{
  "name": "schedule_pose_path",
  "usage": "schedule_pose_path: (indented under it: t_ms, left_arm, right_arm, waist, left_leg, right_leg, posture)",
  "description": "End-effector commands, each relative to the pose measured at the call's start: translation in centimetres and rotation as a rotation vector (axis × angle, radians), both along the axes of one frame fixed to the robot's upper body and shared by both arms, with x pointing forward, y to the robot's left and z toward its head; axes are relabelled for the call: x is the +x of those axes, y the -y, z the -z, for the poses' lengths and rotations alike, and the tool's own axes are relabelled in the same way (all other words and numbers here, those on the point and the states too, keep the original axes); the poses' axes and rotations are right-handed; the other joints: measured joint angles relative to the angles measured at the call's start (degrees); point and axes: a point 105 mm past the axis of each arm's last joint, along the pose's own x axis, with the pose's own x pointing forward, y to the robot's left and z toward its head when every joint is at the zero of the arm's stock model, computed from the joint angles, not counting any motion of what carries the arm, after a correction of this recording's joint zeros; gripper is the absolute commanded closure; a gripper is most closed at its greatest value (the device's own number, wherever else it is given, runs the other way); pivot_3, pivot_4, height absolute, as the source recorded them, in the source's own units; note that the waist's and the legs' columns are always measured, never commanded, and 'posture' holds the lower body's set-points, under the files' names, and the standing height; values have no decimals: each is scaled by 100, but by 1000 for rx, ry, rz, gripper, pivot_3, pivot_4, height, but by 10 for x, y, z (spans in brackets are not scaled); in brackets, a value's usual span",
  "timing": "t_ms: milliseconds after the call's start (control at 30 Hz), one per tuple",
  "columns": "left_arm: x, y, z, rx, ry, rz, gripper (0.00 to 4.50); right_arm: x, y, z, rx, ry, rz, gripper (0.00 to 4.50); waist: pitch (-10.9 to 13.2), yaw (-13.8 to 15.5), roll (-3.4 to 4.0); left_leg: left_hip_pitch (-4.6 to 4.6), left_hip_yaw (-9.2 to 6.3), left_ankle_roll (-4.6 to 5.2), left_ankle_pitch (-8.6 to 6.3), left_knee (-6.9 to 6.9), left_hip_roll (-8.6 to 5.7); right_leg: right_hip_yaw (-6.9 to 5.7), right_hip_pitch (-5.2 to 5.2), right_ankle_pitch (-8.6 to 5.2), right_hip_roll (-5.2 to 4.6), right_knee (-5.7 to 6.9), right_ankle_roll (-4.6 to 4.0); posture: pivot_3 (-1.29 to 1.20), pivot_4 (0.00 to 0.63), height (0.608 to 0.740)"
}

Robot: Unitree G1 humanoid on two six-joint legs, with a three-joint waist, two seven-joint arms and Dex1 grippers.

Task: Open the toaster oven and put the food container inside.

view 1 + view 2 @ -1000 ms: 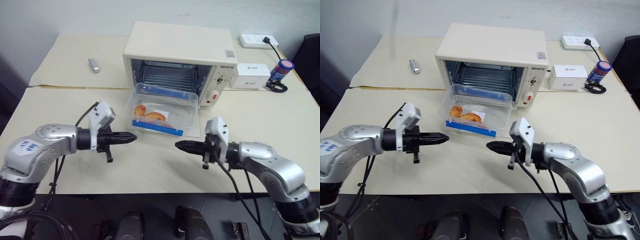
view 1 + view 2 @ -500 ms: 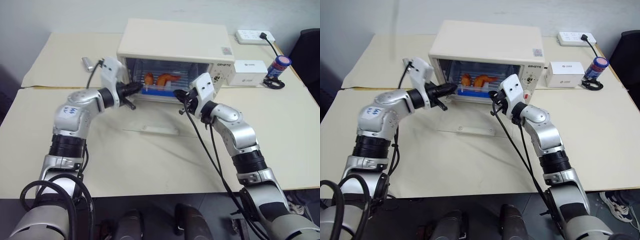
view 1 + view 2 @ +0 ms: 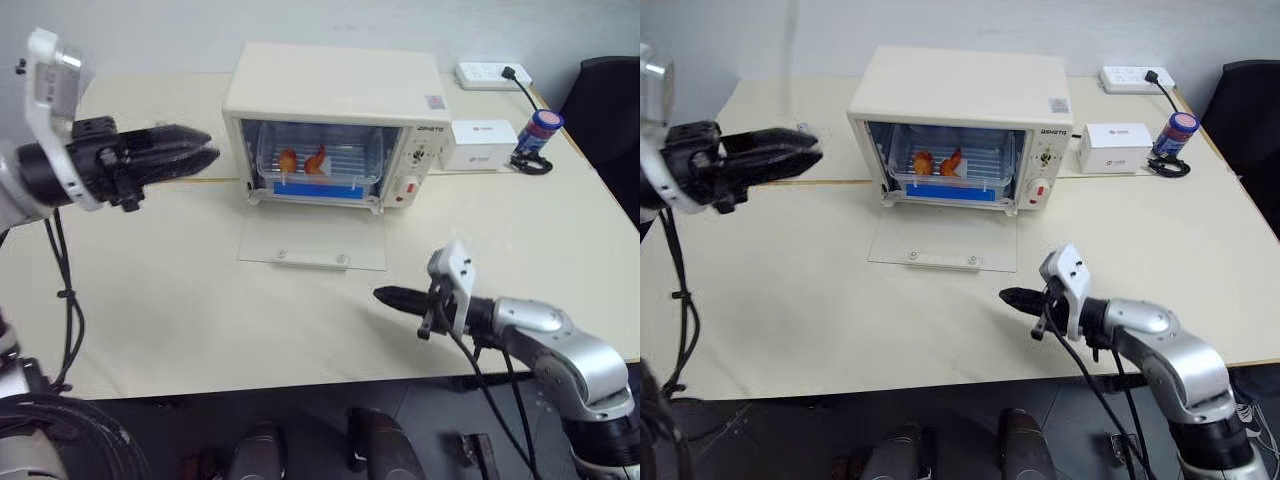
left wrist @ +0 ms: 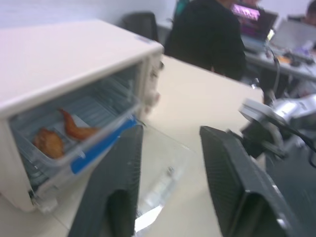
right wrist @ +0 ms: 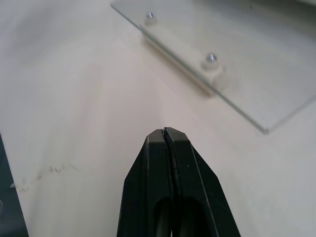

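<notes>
Food container sitting inside toaster oven, glass door lying flat; left gripper hovering released, right gripper hovering clenched, empty.

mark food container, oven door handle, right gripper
food container (image 3: 318, 172): left eye view, on its clear front wall, inside the toaster oven.
oven door handle (image 5: 181, 58): right wrist view, on the cream bar between its two screws.
right gripper (image 3: 1006, 297): right eye view, at the shut fingertips.

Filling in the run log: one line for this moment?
food container: inside toaster oven | door: open flat | left gripper: open, raised | right gripper: shut, empty
</notes>
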Motion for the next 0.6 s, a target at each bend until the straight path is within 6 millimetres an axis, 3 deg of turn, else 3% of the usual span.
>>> schedule_pose_path:
  t_ms: [33,167,233,333,467,600]
  left_arm:
    - [-13,6,-8,35,42,63,1418]
    - [-14,8,-10,42,60,70,205]
    - [-12,7,-12,35,70,52,26]
    - [-8,2,-11,44,83,15,26]
    - [-7,-5,-11,46,89,-14,26]
    - [-7,-12,-11,57,100,-45,0]
  right_arm:
    - [18,0,13,-28,36,105,4500]
    - [47,-2,21,8,60,218,4500]
    - [57,-7,12,47,95,222,4500]
    - [61,-11,-21,99,187,167,4500]
    - [51,1,-93,210,298,75,4500]
    - [40,26,-143,214,330,14,3614]
  waist:
    - [-2,5,-3]
    - [-2,-3,-4]
    - [-2,-10,-4]
    - [-2,-11,-3]
    - [0,-6,0]
    - [0,4,0]
  left_leg:
    - [0,-1,-1,1,0,0]
    - [-4,4,-3,2,-6,0]
    - [-5,6,-3,1,-7,0]
    - [-8,7,-3,1,-13,0]
    - [-14,8,-2,0,-13,0]
    - [-13,5,-1,-1,-12,1]
  right_leg:
    - [0,0,0,1,3,0]
    - [3,-7,0,2,15,-1]
    - [4,-9,0,2,13,-1]
    - [6,-17,0,3,14,-1]
    - [7,-21,0,2,12,-1]
    - [5,-19,0,2,12,-1]
  posture:
    - [0,150,740]
    - [0,150,740]
    - [0,150,740]
    - [0,150,740]
    - [0,150,740]
    - [0,150,740]
